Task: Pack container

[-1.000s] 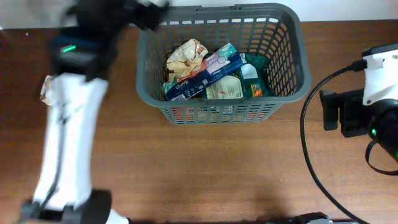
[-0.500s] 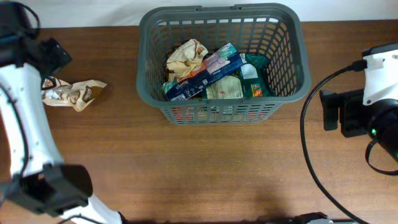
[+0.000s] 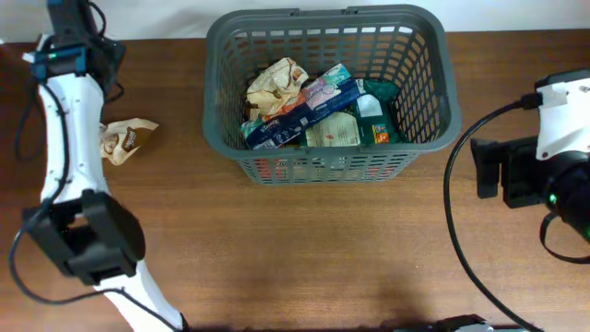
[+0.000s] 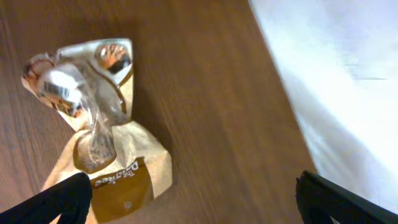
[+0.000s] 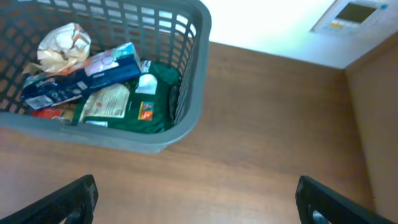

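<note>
Of my left jaws only two dark tips show, cut off in the bottom corners of the left wrist view. They stand wide apart and empty. My right jaws read the same in the right wrist view: tips at both lower corners, wide, holding nothing.

From overhead my left arm [image 3: 64, 129] lies across the left end of a crumpled tan snack packet [image 3: 127, 138] and hides that part. The left wrist view shows more of the packet [image 4: 93, 137], lying on the brown counter [image 3: 304, 258], its print too creased to read.

The container [image 3: 323, 168] stands at the far middle of the counter, well apart from the packet and to its right. Inside, a long blue packet [image 3: 304, 109] lies slanted over a cream one [image 3: 334, 134], with a crumpled beige wrapper [image 3: 275, 81] at the left and a green packet [image 3: 376, 118] at the right. Something red at the base shows through the front slots and under the blue packet.

A black cable [image 3: 454, 231] loops over the counter by my right arm [image 3: 553, 157].
</note>
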Action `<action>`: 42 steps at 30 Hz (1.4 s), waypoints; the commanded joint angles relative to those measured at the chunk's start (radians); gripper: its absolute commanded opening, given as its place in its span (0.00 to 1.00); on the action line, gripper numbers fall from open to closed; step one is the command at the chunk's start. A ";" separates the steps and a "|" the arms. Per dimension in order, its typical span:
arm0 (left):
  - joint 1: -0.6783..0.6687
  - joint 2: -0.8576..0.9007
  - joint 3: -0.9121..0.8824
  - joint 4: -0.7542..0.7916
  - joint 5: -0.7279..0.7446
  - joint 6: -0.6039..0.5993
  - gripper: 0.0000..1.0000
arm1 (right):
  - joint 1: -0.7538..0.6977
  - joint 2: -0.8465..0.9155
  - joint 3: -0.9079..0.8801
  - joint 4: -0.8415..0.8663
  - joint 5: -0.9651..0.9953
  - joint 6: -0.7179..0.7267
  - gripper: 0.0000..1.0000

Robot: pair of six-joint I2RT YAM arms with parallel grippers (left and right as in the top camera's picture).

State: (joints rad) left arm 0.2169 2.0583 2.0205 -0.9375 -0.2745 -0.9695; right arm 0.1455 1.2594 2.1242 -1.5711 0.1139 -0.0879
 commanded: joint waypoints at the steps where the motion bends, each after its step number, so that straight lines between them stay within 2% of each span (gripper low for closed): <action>1: 0.013 0.087 0.003 -0.011 -0.040 -0.101 0.99 | -0.002 -0.007 0.000 -0.010 -0.013 0.040 0.99; 7: 0.029 0.201 0.003 -0.055 -0.025 -0.145 0.98 | -0.002 -0.007 0.000 -0.013 -0.013 0.079 0.99; 8: 0.033 0.213 0.003 -0.064 -0.019 -0.149 0.90 | -0.002 -0.007 0.000 -0.013 -0.013 0.079 0.99; 10: 0.045 0.237 0.002 -0.102 -0.008 -0.201 0.67 | -0.002 -0.007 0.000 -0.014 -0.013 0.089 0.99; 11: 0.051 0.247 0.001 -0.115 -0.002 -0.220 0.62 | -0.002 -0.007 0.000 -0.015 -0.013 0.097 0.99; 13: 0.064 0.267 0.000 -0.127 0.006 -0.231 0.60 | -0.002 -0.007 0.000 -0.023 -0.013 0.097 0.99; 15: 0.076 0.281 -0.006 -0.134 0.009 -0.231 0.64 | -0.002 -0.007 0.000 -0.035 -0.013 0.097 0.99; 26: 0.115 0.296 -0.057 -0.147 0.014 -0.204 0.65 | -0.002 -0.007 0.000 -0.072 -0.013 0.097 0.99; 31: 0.113 0.296 -0.057 -0.136 0.034 -0.056 0.66 | -0.002 -0.007 0.000 -0.072 -0.013 0.097 0.99; 33: 0.113 0.296 -0.057 -0.134 0.018 0.011 0.74 | -0.002 -0.007 0.000 -0.072 -0.013 0.097 0.99; 38: 0.113 0.296 -0.057 -0.133 -0.073 0.221 0.86 | -0.002 -0.007 0.000 -0.072 -0.013 0.097 0.99; 42: 0.113 0.296 -0.057 -0.134 -0.089 0.330 0.87 | -0.002 -0.007 0.000 -0.072 -0.013 0.097 0.99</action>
State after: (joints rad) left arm 0.3222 2.3299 1.9785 -1.0698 -0.3214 -0.7921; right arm 0.1455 1.2594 2.1242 -1.6436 0.1097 0.0002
